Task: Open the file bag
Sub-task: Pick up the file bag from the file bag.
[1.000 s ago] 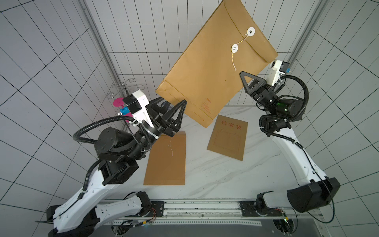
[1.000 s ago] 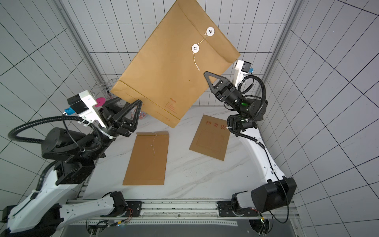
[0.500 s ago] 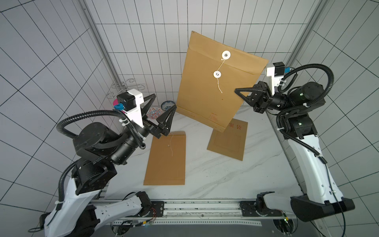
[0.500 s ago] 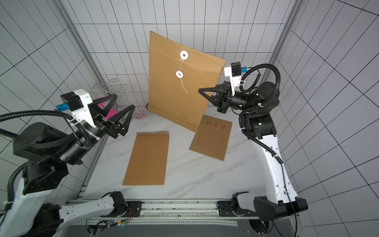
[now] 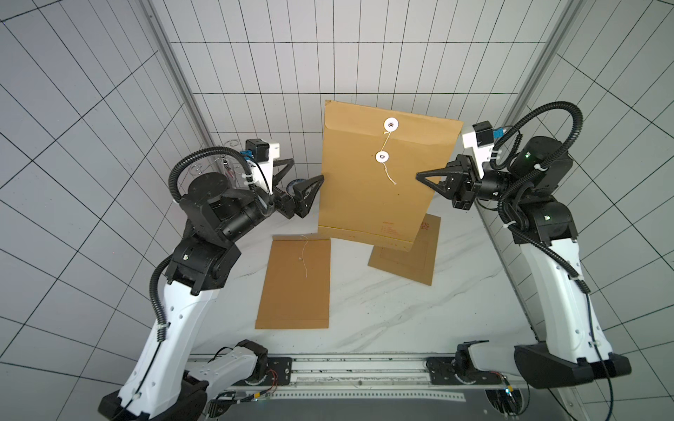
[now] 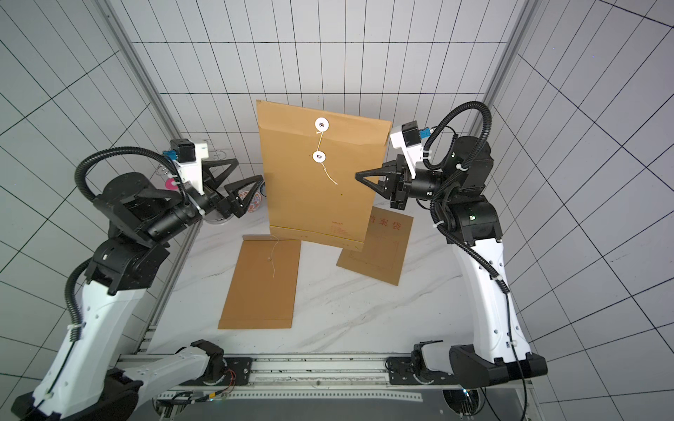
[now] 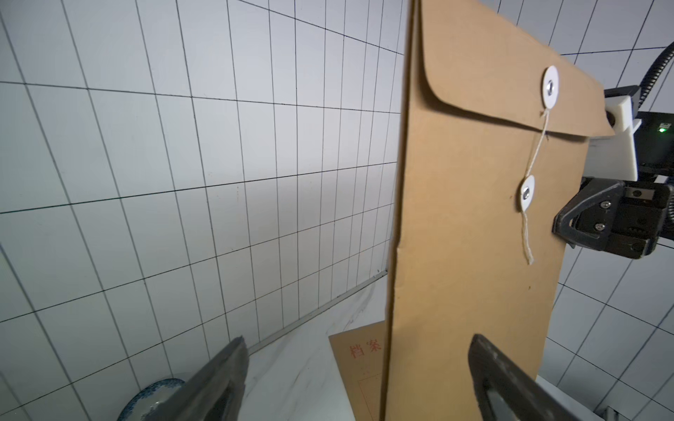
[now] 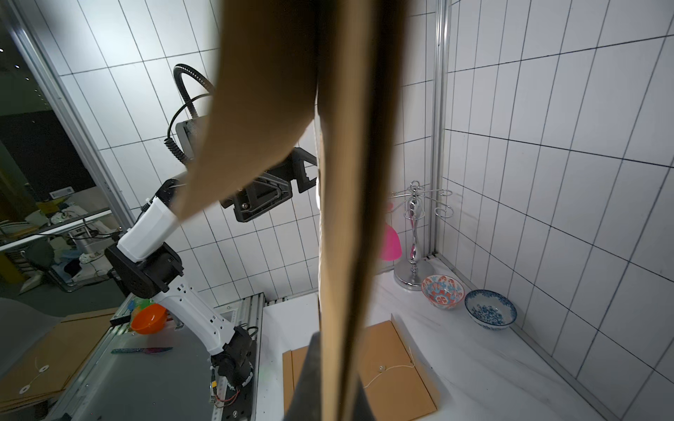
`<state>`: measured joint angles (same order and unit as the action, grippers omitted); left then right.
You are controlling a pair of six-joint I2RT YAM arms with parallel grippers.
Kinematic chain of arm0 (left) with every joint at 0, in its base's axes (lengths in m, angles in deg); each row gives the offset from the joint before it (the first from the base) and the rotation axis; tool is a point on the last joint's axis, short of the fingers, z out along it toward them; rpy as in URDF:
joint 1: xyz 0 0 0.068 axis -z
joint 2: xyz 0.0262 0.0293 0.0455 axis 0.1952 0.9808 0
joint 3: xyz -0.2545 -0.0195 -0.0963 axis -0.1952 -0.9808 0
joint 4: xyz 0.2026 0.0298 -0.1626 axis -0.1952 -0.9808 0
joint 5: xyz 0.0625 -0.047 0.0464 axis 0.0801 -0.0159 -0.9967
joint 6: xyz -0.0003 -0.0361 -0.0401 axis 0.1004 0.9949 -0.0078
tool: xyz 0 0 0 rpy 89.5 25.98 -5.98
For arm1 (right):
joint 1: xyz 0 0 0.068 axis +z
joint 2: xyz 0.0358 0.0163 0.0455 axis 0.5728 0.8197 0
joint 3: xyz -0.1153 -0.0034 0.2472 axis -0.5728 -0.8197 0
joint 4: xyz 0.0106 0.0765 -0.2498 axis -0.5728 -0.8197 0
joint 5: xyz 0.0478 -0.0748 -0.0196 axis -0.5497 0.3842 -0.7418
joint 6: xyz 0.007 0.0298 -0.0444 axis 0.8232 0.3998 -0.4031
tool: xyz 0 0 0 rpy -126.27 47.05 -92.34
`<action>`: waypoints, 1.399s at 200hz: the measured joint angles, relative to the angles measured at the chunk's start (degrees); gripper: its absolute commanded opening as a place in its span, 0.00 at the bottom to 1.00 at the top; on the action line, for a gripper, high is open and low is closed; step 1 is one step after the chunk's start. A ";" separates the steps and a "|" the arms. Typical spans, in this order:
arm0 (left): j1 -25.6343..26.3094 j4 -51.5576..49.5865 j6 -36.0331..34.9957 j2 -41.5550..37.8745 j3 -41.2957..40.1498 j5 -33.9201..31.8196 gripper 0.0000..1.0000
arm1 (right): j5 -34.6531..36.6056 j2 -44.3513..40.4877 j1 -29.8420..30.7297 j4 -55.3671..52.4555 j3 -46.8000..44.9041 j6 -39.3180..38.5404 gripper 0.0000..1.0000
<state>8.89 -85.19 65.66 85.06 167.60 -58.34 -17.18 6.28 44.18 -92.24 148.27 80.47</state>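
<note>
The file bag (image 5: 375, 204) no longer slants high overhead. It now hangs almost upright and lower, with its bottom edge still well above the table (image 5: 383, 320). The right gripper (image 5: 423, 177), clamped on the bag's right edge, points level across the scene instead of upward. The left gripper (image 5: 307, 169) spreads its jaws wider than before and straddles the bag's left edge, seemingly without touching it.

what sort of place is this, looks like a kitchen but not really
Probably a robotics lab test cell, not a real kitchen: two robot arms bolted to a metal rail at a marble-look table, tiled wall panels in aluminium framing, and a cluttered workshop beyond.
</note>
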 measured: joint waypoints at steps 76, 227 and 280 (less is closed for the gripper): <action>-0.72 10.16 1.42 1.44 -2.95 17.09 0.96 | -0.15 -0.35 -0.15 -12.26 3.93 -8.22 0.00; 2.40 22.51 9.38 5.14 -3.19 32.89 0.72 | -4.98 -3.34 0.66 -9.99 3.37 -5.42 0.00; 3.17 25.53 11.61 5.66 -2.93 34.34 0.48 | -4.96 -3.34 0.68 -9.66 2.60 -5.22 0.00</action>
<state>12.06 -59.66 77.26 90.72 164.67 -24.00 -22.14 2.93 44.86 -101.90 150.88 75.24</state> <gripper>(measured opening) 0.512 0.045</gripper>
